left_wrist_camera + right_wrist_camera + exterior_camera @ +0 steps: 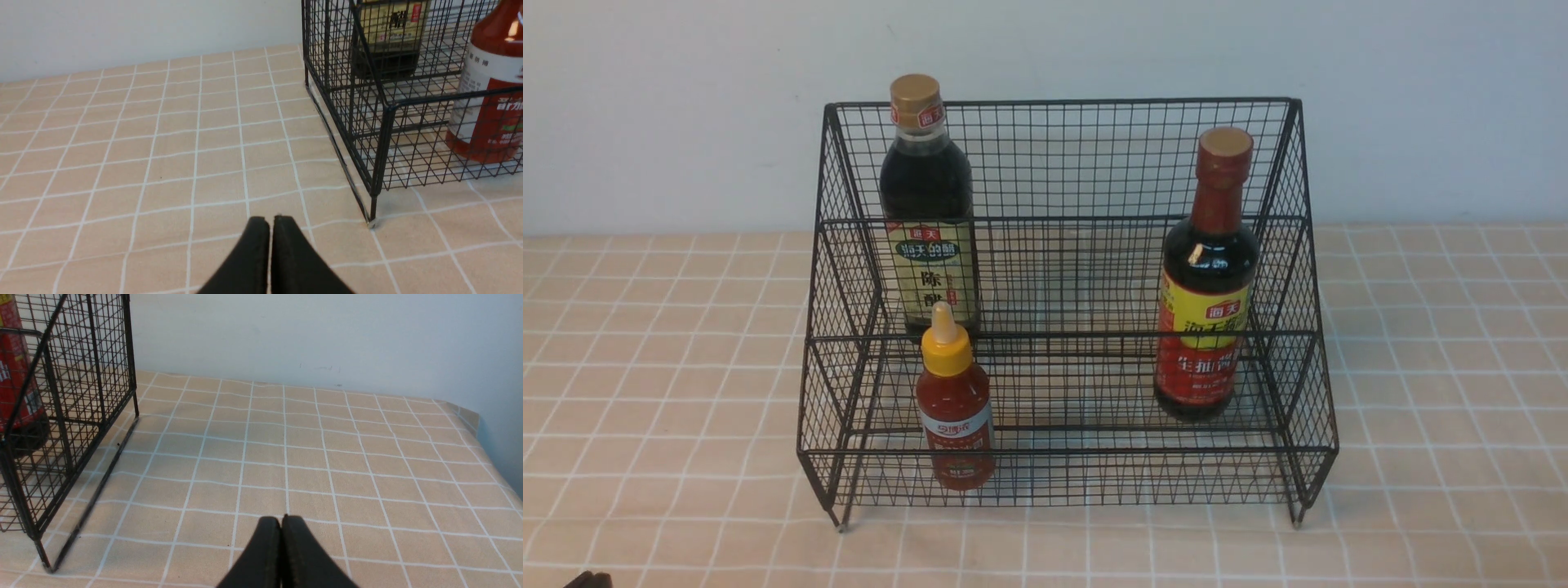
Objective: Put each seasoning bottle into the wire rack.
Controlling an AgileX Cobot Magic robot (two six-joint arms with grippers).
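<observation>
Front view is showing all three bottles standing upright inside the wire rack (1062, 163): tall dark bottle (929, 212) at upper left, red sauce bottle (954, 408) below it, red-necked bottle (1207, 278) at right, spaced apart, likely for stability. Left gripper (271, 222) and right gripper (281, 520) are hovering clenched, empty, over the checked surface (1437, 392) fronting a pale wall.

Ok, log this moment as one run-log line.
black wire rack: holds gold-capped dark bottle, red-necked dark bottle, small red sauce bottle | left gripper: shut, empty | right gripper: shut, empty
</observation>
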